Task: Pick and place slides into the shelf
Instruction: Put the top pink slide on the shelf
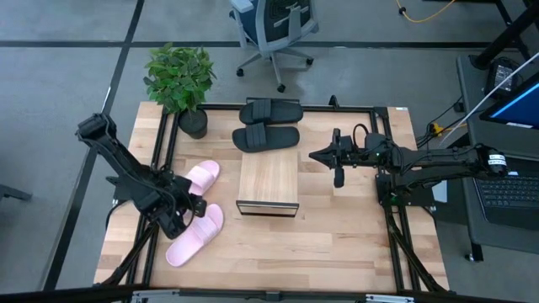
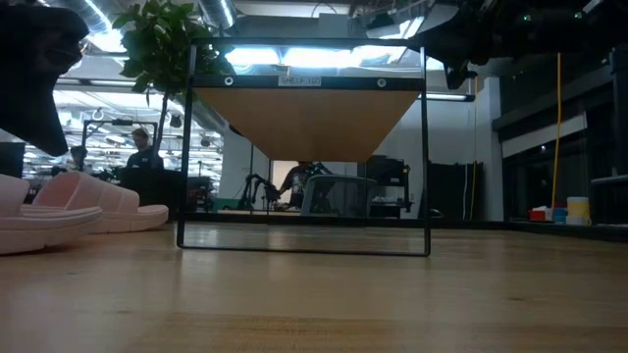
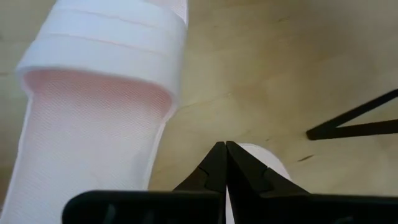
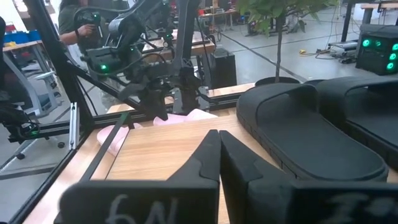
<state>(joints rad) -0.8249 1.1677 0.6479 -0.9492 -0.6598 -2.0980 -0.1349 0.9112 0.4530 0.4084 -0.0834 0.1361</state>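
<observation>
Two pale pink slides lie soles-down at the table's left: one [image 1: 202,177] farther off, one [image 1: 195,234] nearer, both also in the low view [image 2: 69,206]. My left gripper [image 1: 192,206] hovers shut between them; in its wrist view the shut fingertips [image 3: 224,144] stand over one pink slide's end [image 3: 268,160], beside the other pink slide [image 3: 93,124]. Two black slides [image 1: 271,111] [image 1: 266,139] lie on top of the shelf [image 1: 268,181], at its far end. My right gripper [image 1: 324,156], shut [image 4: 219,134], hangs in the air right of the shelf, facing its plank top [image 4: 168,149] and the black slides [image 4: 311,130].
A potted plant [image 1: 181,84] stands at the table's far left corner. A dark frame rail [image 1: 278,107] runs around the tabletop. The shelf's thin dark legs [image 2: 427,157] leave an open space under its plank. An office chair [image 1: 274,25] and a person [image 2: 142,157] are beyond the table.
</observation>
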